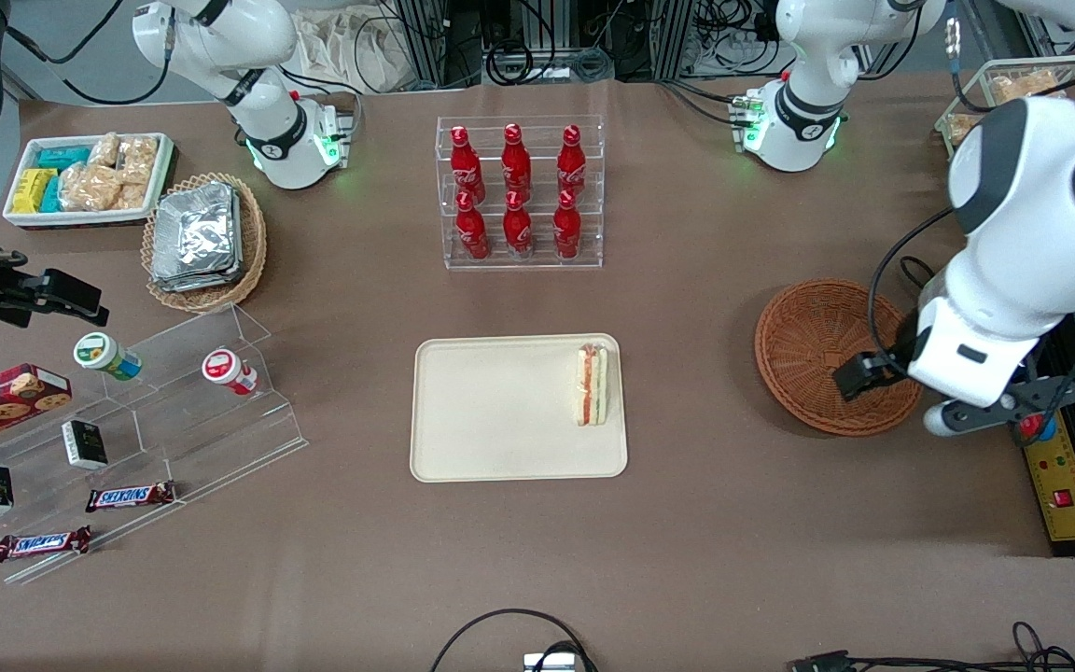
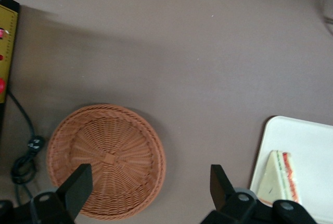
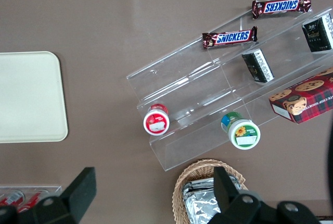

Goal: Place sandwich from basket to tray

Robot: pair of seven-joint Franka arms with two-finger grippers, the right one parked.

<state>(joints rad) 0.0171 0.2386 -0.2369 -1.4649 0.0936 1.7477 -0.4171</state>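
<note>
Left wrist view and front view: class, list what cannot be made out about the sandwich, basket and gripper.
- Triangular layered sandwich: its lower corner is hidden by the open gripper in the left wrist view.
- Round reddish-brown wicker basket: part of its rim is covered by the white arm in the front view.
- Cream rectangular tray: cut off by the left wrist view's edge.

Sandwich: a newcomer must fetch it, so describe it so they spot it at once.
Find the cream tray in front of the bottle rack. The sandwich lies on it, at the edge nearest the red-brown basket, over which the open end effector hangs. It is the tray's only item.
</note>
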